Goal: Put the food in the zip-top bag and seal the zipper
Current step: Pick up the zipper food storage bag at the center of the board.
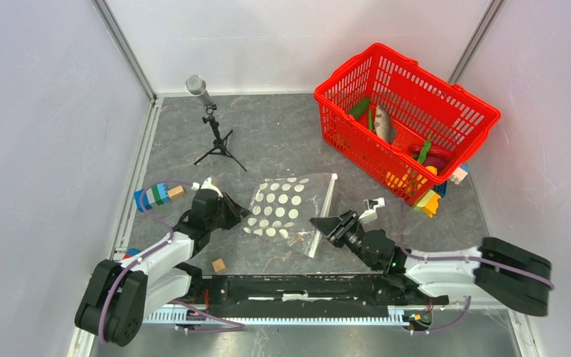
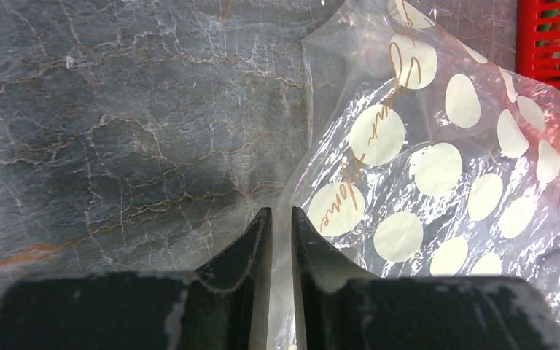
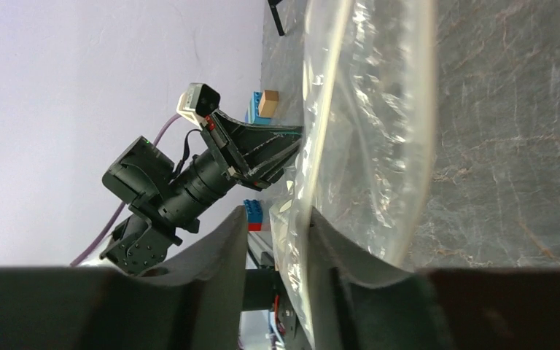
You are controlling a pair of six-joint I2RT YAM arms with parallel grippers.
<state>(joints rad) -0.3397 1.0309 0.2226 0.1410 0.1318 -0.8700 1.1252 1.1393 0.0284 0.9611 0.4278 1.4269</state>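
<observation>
Zip-top bag (image 1: 282,204): zipper edge raised off tabletop (image 1: 282,141), between the two pincers; no food visible inside.
Zipper (image 1: 326,208): white strip along the bag edge nearest the right pincer (image 3: 277,211).
Left pincer (image 2: 281,211): closed, apparently pinching the bag's opposite edge.
Right pincer: jaws apart, straddling the film.
Red basket (image 1: 357,145), beyond the right pincer: holds grey fish (image 1: 385,123), green pods (image 1: 360,108), magenta aubergine (image 1: 435,158).
Status, judged: filling not begun; sealing outstanding.
</observation>
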